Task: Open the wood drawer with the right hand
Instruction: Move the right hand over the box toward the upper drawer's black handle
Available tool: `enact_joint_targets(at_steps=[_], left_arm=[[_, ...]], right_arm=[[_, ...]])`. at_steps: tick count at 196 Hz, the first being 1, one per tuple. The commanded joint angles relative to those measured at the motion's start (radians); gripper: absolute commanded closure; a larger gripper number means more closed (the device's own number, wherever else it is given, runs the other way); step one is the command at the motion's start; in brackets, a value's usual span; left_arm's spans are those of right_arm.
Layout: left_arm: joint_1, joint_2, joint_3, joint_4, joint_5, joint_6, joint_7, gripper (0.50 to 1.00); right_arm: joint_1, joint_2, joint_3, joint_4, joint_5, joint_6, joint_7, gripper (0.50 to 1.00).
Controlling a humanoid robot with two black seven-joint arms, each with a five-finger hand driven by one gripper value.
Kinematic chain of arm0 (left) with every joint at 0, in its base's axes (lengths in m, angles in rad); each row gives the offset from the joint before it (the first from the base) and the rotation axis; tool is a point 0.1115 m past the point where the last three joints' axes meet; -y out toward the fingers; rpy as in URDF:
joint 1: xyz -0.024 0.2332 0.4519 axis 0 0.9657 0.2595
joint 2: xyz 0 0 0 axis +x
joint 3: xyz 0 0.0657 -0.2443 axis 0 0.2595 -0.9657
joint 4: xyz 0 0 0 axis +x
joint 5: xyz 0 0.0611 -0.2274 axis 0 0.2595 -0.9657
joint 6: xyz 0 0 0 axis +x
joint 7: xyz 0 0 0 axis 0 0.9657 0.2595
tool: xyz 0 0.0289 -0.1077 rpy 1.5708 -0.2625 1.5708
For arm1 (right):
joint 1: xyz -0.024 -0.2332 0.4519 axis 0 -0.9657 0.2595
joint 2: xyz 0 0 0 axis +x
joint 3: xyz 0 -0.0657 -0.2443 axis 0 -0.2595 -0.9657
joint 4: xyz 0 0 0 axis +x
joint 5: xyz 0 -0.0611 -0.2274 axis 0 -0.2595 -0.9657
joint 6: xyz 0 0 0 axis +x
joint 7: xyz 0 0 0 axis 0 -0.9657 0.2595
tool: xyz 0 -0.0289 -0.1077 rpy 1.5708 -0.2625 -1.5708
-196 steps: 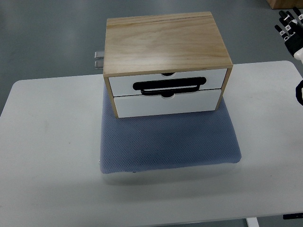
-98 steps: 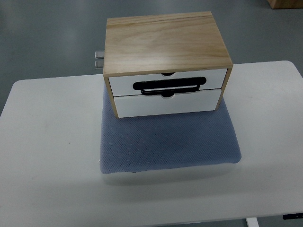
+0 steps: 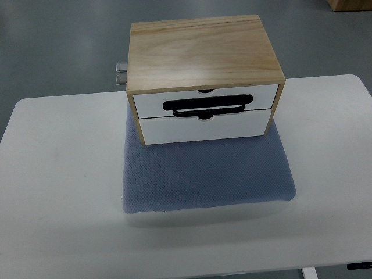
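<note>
- The wooden drawer box (image 3: 203, 52) stands at the far middle of the white table (image 3: 58, 192), its back part reaching past the table's far edge; its pale wood top faces the camera and shows grain running left to right.
- The box rests on the far part of a blue-grey mesh pad (image 3: 206, 174); the pad spreads out toward the near side, well beyond the box front, and lies flat on the table.
- Two white drawer fronts fill the box's near face, one above the other; the upper drawer (image 3: 151, 103) and the lower drawer (image 3: 203, 129) both sit flush with the wooden frame, so both are shut.
- A black loop handle (image 3: 207, 106) lies across the upper drawer front, wide and flat, running over a little more than half the width of the drawer; small half-round notches show at the top edge of each drawer front.
- A small grey metal fitting (image 3: 121, 74) sticks out from the box's left side, near the back; what it is cannot be told.
- Neither robot hand shows anywhere in the top view, so the state of their fingers cannot be told; nothing touches the handle or the box.
- A corner of a brown box (image 3: 350, 4) shows at the top right edge, on the grey floor (image 3: 58, 46) beyond the table.
</note>
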Motion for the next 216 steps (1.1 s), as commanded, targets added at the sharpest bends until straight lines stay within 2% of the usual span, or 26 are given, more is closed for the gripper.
enact_joint_targets(at_steps=[1,22,30,69,92,93,110,111,115,146,216], left_arm=[[0.001,0.0,-0.001,0.002,0.0,0.0,0.0,0.5],[0.001,0.0,-0.001,0.002,0.0,0.001,0.0,0.5],[0.001,0.0,-0.001,0.0,0.0,0.0,0.0,0.5],[0.001,0.0,-0.001,0.0,0.0,0.0,0.0,0.5],[0.001,0.0,-0.001,0.002,0.0,0.001,0.002,0.5],[0.001,0.0,-0.001,0.0,0.0,0.001,0.002,0.5],[0.001,0.0,-0.001,0.0,0.0,0.001,0.0,0.5],[0.001,0.0,-0.001,0.0,0.0,0.0,0.002,0.5],[0.001,0.0,-0.001,0.002,0.0,0.0,0.0,0.5],[0.001,0.0,-0.001,0.002,0.0,0.0,0.0,0.5],[0.001,0.0,0.001,0.0,0.0,0.001,0.0,0.5]], right_arm=[[0.078,0.065,-0.033,0.036,-0.085,0.012,-0.002,0.556],[0.102,0.096,-0.059,0.058,-0.117,0.012,-0.003,0.556],[0.115,0.142,-0.084,0.085,-0.161,0.012,-0.012,0.556],[0.119,0.188,-0.159,0.134,-0.171,0.012,-0.035,0.556],[0.136,0.189,-0.179,0.171,-0.166,0.012,-0.034,0.556],[0.145,0.189,-0.196,0.214,-0.163,0.012,-0.034,0.556],[0.152,0.188,-0.205,0.239,-0.16,0.012,-0.034,0.556],[0.158,0.188,-0.207,0.272,-0.16,0.012,-0.034,0.556],[0.161,0.188,-0.207,0.283,-0.158,0.012,-0.035,0.556],[0.167,0.183,-0.204,0.337,-0.157,0.012,-0.035,0.556],[0.06,0.216,-0.197,0.345,-0.157,0.012,-0.055,0.556]])
